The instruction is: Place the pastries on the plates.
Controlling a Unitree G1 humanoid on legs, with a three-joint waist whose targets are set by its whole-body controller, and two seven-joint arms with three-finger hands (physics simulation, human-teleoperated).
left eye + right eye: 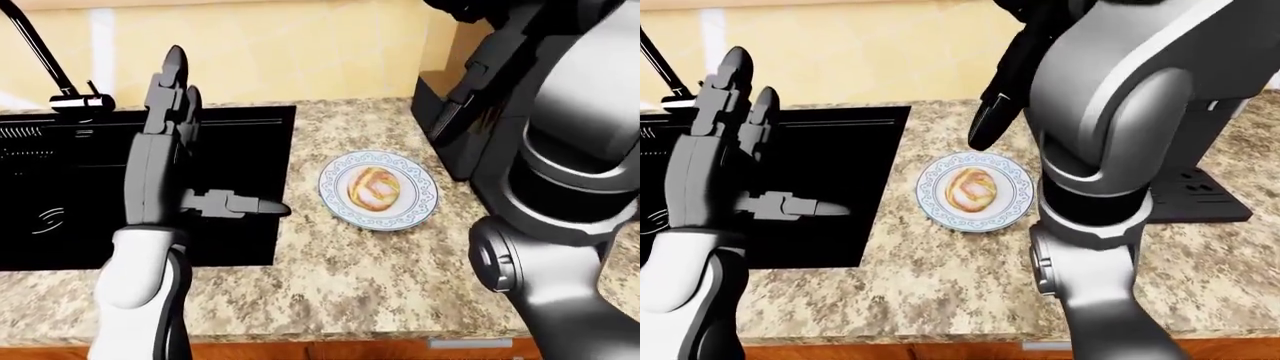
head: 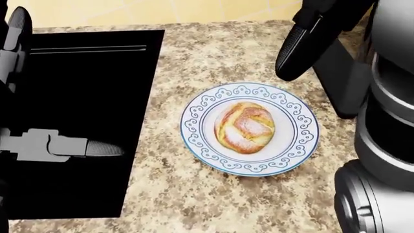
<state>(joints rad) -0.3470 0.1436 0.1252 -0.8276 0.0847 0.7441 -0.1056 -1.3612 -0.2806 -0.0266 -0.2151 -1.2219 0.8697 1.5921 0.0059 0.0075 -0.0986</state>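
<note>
A round glazed pastry (image 2: 244,127) lies in the middle of a white plate with a blue scroll rim (image 2: 194,121) on the granite counter. My left hand (image 1: 225,139) is open and empty to the left of the plate, over the black sink, with its fingers pointing up and its thumb pointing right towards the plate. My right hand (image 2: 294,48) hangs above the plate's upper right edge with its fingers extended downward, open and holding nothing. No other pastry or plate shows.
A black sink (image 1: 60,187) with a faucet (image 1: 50,67) takes up the left of the counter. A black appliance (image 1: 445,127) stands against the wall, right of the plate. The counter's edge (image 1: 330,341) runs along the bottom. My right arm (image 1: 1110,150) blocks much of the right.
</note>
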